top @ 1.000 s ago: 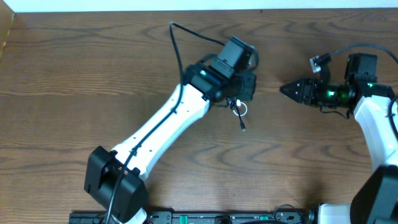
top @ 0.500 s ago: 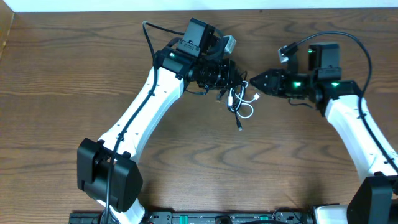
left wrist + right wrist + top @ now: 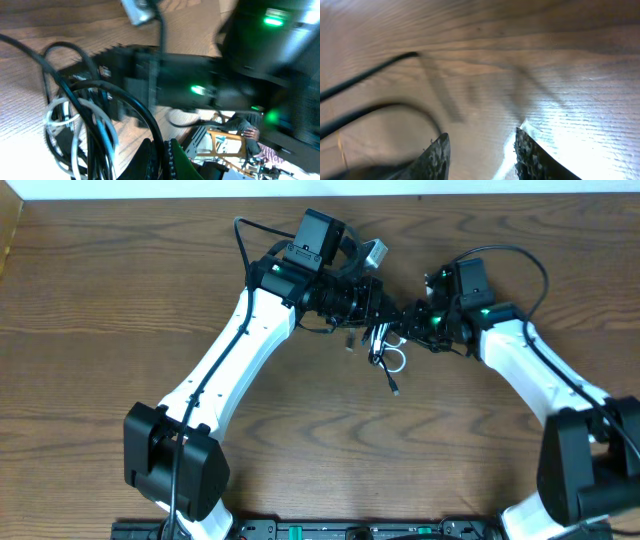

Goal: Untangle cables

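Right gripper [image 3: 408, 316] has swung in leftward, now nearly tip to tip with left gripper [image 3: 372, 308] over brown wooden table [image 3: 90, 290]. Left pinches thin black cord [image 3: 142, 120]. Thin white looped cord [image 3: 393, 358] tangled with it, just below both grippers. Right fingers apart, gripping nothing.

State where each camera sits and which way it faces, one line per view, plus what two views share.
Overhead: above the table, looking straight down; shows left gripper and right gripper at the cables.
Left wrist: faces the cables and right gripper; own fingers at bottom.
Right wrist: looks down at the table; own fingers apart.
Shared: overhead and left wrist both show the cables.
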Controlling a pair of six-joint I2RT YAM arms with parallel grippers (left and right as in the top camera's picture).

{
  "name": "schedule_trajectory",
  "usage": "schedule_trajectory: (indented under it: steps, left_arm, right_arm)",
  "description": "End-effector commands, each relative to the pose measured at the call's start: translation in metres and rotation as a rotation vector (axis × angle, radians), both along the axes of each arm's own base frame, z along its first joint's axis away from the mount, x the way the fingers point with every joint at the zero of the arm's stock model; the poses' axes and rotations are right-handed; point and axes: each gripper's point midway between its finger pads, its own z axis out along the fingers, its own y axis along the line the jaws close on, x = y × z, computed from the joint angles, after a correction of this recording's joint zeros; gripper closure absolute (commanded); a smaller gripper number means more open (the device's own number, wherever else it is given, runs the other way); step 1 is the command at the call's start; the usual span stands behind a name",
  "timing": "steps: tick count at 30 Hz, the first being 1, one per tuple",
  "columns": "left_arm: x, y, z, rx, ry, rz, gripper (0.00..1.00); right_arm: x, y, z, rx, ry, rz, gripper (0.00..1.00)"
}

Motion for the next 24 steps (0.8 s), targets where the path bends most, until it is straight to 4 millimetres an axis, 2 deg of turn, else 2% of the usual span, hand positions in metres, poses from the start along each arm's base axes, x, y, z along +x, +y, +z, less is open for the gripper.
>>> schedule_trajectory:
  steps: [1,2,6,11,13,19,20,21,24]
  left_arm:
    - [-0.002,-0.002,0.006,-0.034,-0.01,-0.031,0.93]
    - [-0.002,-0.001,0.006,-0.031,-0.011,-0.029,0.92]
    - [0.01,0.011,0.002,-0.006,-0.022,0.016,0.93]
    - [0.021,0.024,0.002,-0.006,-0.022,0.054,0.93]
    - [0.023,0.027,0.002,-0.006,-0.022,0.062,0.93]
    - [0.022,0.026,0.004,-0.019,0.0,0.067,0.92]
    - [0.022,0.026,0.004,-0.018,0.0,0.067,0.93]
    - [0.022,0.026,0.004,-0.018,-0.001,0.066,0.92]
    - [0.022,0.026,0.004,-0.018,-0.001,0.066,0.93]
  right_arm:
    - [0.007,0.012,-0.003,0.058,0.007,0.008,0.62]
    - [0.008,0.013,-0.001,0.067,-0.006,0.024,0.61]
    - [0.01,-0.003,0.017,0.12,-0.086,0.12,0.51]
    - [-0.004,-0.007,0.068,0.361,-0.291,0.385,0.48]
    - [-0.011,-0.008,0.077,0.418,-0.323,0.43,0.46]
    - [-0.014,0.001,0.064,0.341,-0.316,0.462,0.42]
    - [-0.013,0.003,0.059,0.31,-0.298,0.449,0.42]
    - [-0.009,0.005,0.045,0.227,-0.243,0.388,0.44]
    - [-0.001,0.011,0.029,0.133,-0.198,0.313,0.42]
